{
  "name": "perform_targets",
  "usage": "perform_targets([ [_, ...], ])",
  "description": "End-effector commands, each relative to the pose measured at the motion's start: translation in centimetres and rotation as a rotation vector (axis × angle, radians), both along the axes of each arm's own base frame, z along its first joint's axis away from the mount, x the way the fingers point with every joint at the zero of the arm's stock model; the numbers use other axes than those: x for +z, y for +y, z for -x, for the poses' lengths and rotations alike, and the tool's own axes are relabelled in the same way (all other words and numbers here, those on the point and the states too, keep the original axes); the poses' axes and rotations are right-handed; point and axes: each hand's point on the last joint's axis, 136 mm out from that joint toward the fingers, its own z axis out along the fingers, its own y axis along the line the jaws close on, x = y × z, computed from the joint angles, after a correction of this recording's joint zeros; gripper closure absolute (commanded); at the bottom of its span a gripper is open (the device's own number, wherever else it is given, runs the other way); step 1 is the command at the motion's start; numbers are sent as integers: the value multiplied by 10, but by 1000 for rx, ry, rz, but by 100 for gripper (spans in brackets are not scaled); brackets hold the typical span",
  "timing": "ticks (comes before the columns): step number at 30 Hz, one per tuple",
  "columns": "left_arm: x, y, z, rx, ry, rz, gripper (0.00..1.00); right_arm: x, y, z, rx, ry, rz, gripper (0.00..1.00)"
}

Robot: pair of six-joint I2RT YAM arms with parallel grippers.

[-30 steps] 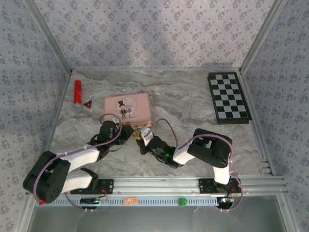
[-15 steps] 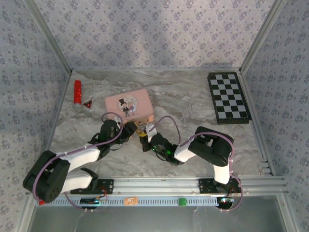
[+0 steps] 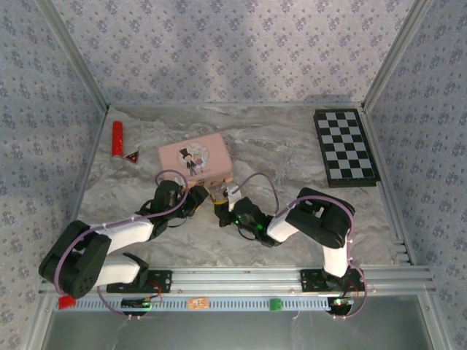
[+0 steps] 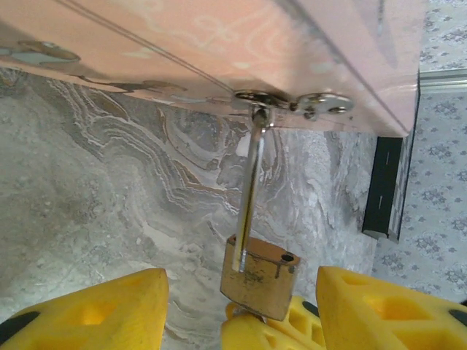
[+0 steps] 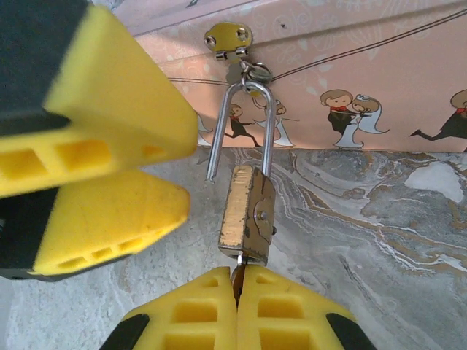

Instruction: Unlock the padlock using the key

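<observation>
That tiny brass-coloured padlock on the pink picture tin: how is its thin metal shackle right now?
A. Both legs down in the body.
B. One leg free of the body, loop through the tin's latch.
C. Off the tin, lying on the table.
B: one leg of the shackle ends in the air beside the padlock's brass body, while its loop hangs from the latch on the pink tin.

The pink tin [image 3: 195, 162] walls off the far side of the hanging padlock [image 5: 248, 215]. The left claw [image 3: 198, 195] flanks the padlock with spread fingers, and the right claw [image 5: 237, 284], pinching the key [image 5: 237, 265], blocks its near end. Bare desk [image 3: 277, 157] lies open between tin and chessboard [image 3: 346, 146].
</observation>
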Motion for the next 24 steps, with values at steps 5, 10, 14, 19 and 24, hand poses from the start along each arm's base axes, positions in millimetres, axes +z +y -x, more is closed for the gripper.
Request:
perform_targets([
  [5, 18, -5, -16, 14, -72, 23, 44, -1, -4, 0, -21, 1, 1, 100],
  [10, 22, -4, -17, 2, -93, -5, 44, -4, -8, 0, -9, 26, -8, 100],
  [14, 22, 8, -14, 17, -96, -49, 44, -9, -20, -4, -21, 67, -46, 100],
  [19, 29, 30, -10, 49, -128, -85, 44, -17, -24, -4, -14, 104, -33, 100],
  [24, 43, 53, -9, 80, -174, -127, 42, -24, -27, -7, -21, 154, -21, 91],
])
